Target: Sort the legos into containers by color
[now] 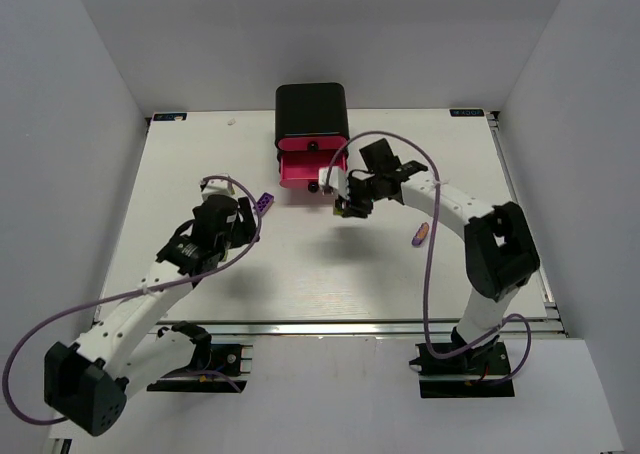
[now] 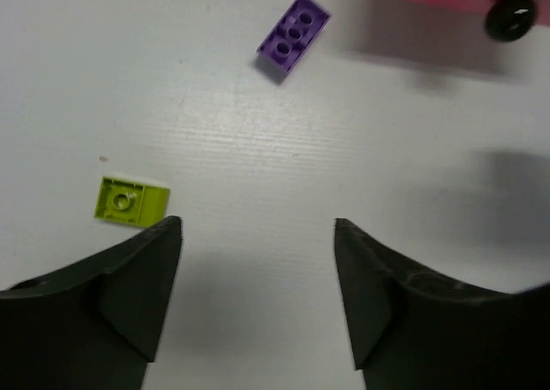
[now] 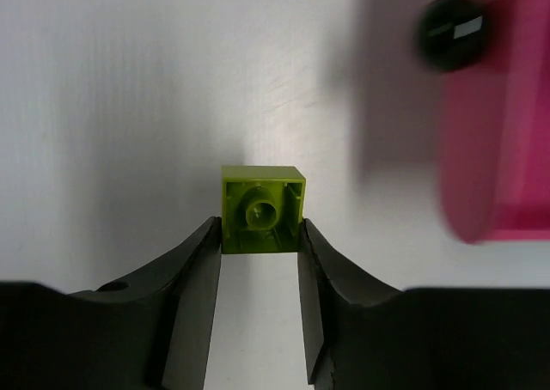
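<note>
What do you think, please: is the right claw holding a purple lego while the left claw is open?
Not quite: the right wrist view shows the right claw holding a lime-green lego, not a purple one. The left claw is indeed open.

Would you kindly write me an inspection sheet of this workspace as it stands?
Surface: white table, no spills seen.
Job's things: black cabinet with one pink drawer pulled out; purple brick and loose lime brick on the table.
Clutter: small pink-orange piece, kind unclear.
Grippers: left gripper open, holding nothing; right gripper shut on the held lime brick.
Cables: purple cables loop along both arms.
Surroundings: plain white walls; nothing else seen.
</note>
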